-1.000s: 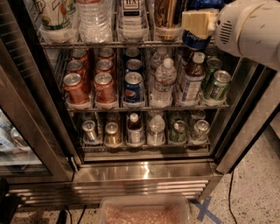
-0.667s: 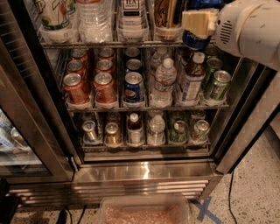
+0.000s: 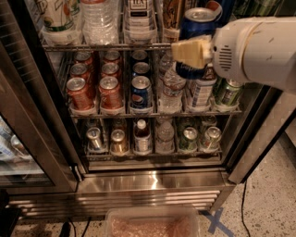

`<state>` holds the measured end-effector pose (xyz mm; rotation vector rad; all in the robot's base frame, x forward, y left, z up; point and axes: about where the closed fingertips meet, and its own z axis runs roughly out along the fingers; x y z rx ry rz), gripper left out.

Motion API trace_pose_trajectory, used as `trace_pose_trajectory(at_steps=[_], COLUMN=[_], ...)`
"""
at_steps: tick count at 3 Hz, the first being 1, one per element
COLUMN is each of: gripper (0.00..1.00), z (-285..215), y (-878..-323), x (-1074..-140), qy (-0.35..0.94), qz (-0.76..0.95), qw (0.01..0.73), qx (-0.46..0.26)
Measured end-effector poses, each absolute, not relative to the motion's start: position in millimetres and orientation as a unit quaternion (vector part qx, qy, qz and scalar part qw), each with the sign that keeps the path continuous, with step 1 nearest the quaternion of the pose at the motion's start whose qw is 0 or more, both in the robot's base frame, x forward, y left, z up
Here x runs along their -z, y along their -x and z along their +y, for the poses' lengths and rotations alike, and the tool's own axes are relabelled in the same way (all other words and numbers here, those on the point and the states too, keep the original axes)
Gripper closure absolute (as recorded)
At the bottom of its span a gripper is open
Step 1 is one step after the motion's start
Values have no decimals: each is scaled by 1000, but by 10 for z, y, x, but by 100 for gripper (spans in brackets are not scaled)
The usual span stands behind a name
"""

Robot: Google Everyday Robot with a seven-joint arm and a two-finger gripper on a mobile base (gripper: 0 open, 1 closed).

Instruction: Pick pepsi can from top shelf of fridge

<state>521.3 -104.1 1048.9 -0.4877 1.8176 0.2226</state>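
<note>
the gripper point(image 3: 196, 50), in the upper right of the frame, has its cream fingers point(image 3: 188, 50) clamped around the pepsi can point(image 3: 196, 28), which is upright in the air in front of the top shelf point(image 3: 106, 46) of the fridge point(image 3: 152, 181). red cans point(image 3: 79, 92) sit on the rack below.

Upper right: gripper point(image 3: 192, 51) clamped across pepsi can point(image 3: 196, 24); no lettering legible on the side showing. Lower left of gripper: blue can point(image 3: 141, 94), red-white-blue globe logo, faint white "pepsi". Upper left of gripper: carton point(image 3: 138, 11), dark letters, unreadable. Far below gripper: blue tape X point(image 3: 216, 222) on floor point(image 3: 273, 203).
</note>
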Motion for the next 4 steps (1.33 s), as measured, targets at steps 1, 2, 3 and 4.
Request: trace_pose_trajectory(at_steps=[1, 2, 3, 4], gripper=[100, 100, 100, 100], z=[-863, -927, -815, -632], y=[-4914, -4726, -4556, -4547], x=[-10324, -10275, -10201, -10163], qy=[260, 299, 324, 352], qz=[794, 794, 798, 797], qw=[535, 501, 475, 454], qx=[-129, -168, -181, -185])
